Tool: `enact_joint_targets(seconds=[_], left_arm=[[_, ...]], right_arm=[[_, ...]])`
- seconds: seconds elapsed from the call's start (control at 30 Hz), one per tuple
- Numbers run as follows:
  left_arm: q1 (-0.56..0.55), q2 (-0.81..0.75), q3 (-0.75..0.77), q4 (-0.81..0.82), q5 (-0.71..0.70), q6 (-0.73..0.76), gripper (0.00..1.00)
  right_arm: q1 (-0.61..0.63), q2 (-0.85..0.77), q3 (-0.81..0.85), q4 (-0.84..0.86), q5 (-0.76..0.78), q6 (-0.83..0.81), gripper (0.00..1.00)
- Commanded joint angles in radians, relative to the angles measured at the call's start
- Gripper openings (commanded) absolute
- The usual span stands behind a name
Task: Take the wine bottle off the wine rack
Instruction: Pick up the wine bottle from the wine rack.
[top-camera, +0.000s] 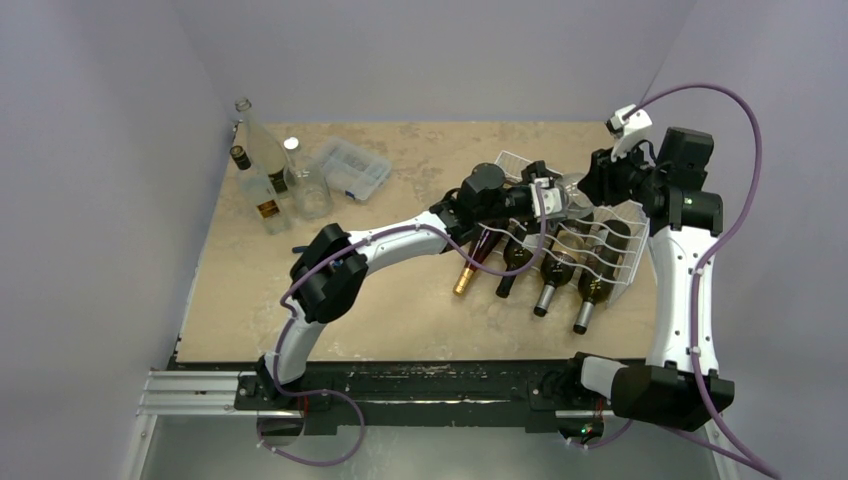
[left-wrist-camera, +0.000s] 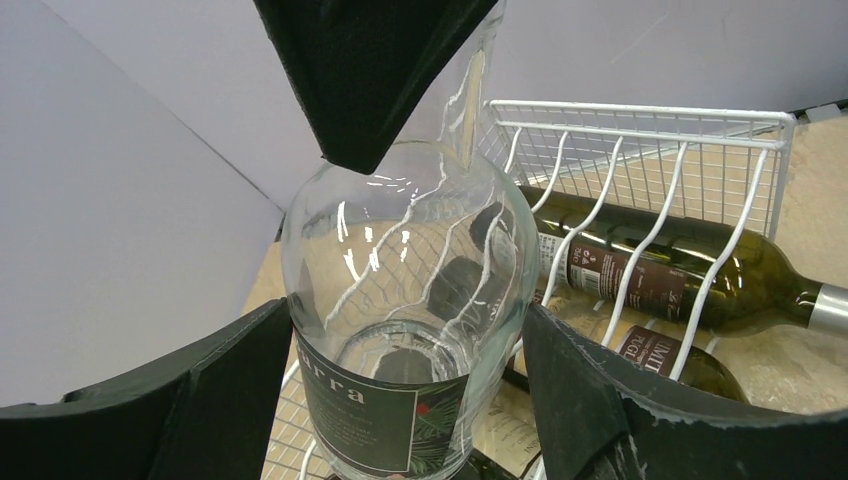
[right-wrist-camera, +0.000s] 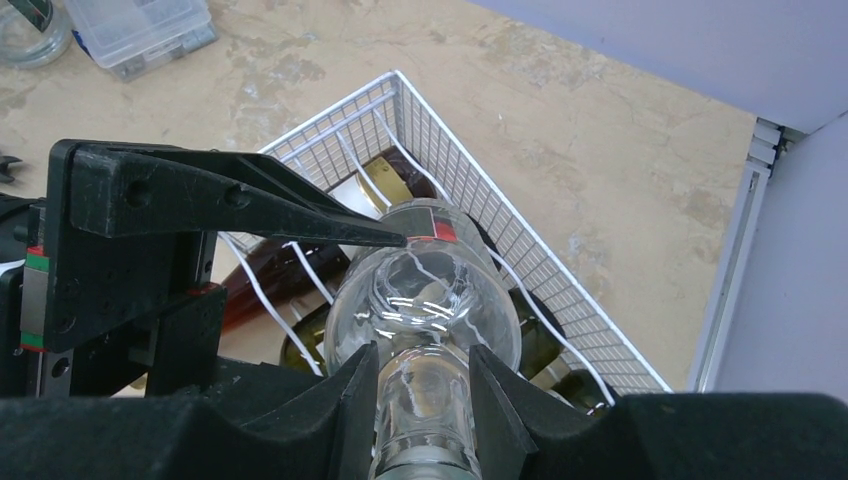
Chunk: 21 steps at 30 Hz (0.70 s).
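Note:
The clear glass wine bottle (top-camera: 572, 190) hangs just above the white wire wine rack (top-camera: 612, 262) at the right of the table. My right gripper (right-wrist-camera: 420, 362) is shut on the bottle's neck (right-wrist-camera: 425, 400), one finger on each side. From the left, my left gripper (left-wrist-camera: 408, 312) is closed round the bottle's body (left-wrist-camera: 410, 270), with both black pads against the glass next to the dark label (left-wrist-camera: 365, 420). In the top view the left gripper (top-camera: 548, 195) and the right gripper (top-camera: 598, 185) meet over the rack's back edge.
Several dark bottles (top-camera: 555, 270) lie in the rack's cradles with their necks toward the near edge. A clear plastic box (top-camera: 350, 168) and a few upright bottles (top-camera: 262, 160) stand at the back left. Grey walls close in the table on the left, the back and the right.

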<state>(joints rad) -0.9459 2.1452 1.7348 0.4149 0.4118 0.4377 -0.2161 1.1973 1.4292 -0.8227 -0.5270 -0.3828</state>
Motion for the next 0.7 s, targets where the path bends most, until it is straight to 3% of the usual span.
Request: enact_joint_targets(seconds=[0.0,0.67], left_arm=[[-0.007,-0.001,0.000,0.133,-0.020,-0.046,0.77],[-0.009,0.074,0.044,0.132,-0.073,-0.075,0.96]], right_arm=[[0.012,0.011,0.030,0.022,-0.010,0.012,0.00],[0.093,0.110,0.115,0.028,0.011,0.046,0.05]])
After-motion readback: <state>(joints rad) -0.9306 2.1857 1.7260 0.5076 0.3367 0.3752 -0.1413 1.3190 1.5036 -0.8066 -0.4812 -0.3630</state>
